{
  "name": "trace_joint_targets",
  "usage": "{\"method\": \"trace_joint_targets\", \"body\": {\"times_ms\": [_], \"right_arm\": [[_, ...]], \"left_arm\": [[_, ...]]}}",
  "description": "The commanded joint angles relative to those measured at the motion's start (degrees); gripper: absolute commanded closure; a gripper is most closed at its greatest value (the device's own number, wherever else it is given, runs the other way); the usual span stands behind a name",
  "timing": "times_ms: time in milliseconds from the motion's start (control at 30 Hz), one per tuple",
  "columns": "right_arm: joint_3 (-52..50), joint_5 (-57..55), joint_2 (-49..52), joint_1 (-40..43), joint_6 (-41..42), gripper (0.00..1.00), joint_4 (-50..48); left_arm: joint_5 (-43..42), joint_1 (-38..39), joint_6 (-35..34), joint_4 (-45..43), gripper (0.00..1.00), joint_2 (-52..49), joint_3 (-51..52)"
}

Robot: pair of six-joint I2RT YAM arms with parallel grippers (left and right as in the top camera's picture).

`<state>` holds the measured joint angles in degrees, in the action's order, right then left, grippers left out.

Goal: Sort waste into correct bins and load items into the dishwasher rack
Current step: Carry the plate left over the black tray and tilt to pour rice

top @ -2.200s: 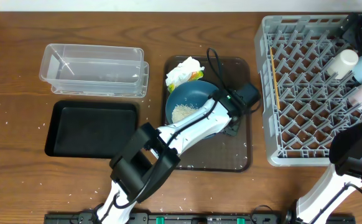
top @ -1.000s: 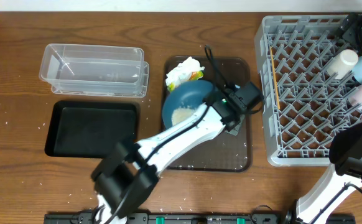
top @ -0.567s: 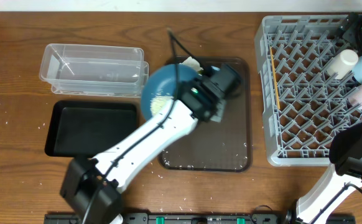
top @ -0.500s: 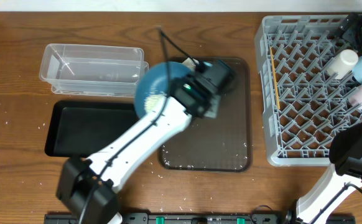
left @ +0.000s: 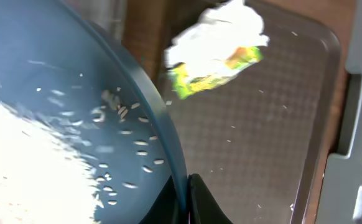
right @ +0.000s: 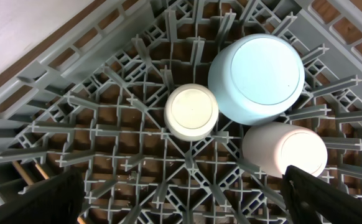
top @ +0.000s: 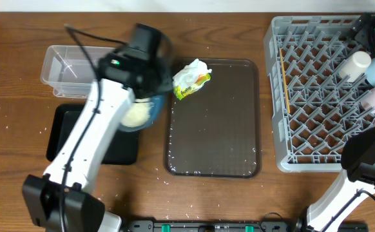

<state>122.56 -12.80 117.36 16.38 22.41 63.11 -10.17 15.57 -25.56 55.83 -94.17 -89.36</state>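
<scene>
Left gripper: fingers pressed onto the rim of the wide dark blue bowl, one inside the rim and one outside. A heap of white rice lies in the bowl, with loose grains up its inner wall.

In the overhead view the dark blue bowl is over the 3 o'clock end of the black tray, just at 6 o'clock of the clear tub. The bowl does not touch the tray.

At 2 o'clock of the bowl, a crumpled napkin and the yellow-green wrapper lie touching each other in the 11 o'clock corner of the brown tray. Stray grains dot this tray and the table.

Right gripper: fingers spread wide, holding nothing, above the dishwasher rack. In the rack, the pale blue bowl sits upside down. The white cup is just beside it at 8 o'clock, and the pink cup is at its 5 o'clock.

The rack stands at 3 o'clock of the brown tray. A chopstick lies along the rack's 9 o'clock wall.
</scene>
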Motion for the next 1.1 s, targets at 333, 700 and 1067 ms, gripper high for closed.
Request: {"method": "trace_joint_targets", "body": {"times_ms": [333, 700, 1067], "right_arm": [[0.4, -0.2, -0.2, 0.1, 0.9, 0.01, 0.0], [0.4, -0.2, -0.2, 0.1, 0.9, 0.01, 0.0], [0.4, -0.2, -0.2, 0.1, 0.9, 0.01, 0.0]], "left_arm": [[-27.1, -15.5, 5.4, 1.6, 0.94, 1.4, 0.2], [-39.8, -27.3, 10.6, 6.2, 0.94, 1.4, 0.3], [-55.6, -35.7, 18.1, 11.4, 0.94, 1.4, 0.6]]}}
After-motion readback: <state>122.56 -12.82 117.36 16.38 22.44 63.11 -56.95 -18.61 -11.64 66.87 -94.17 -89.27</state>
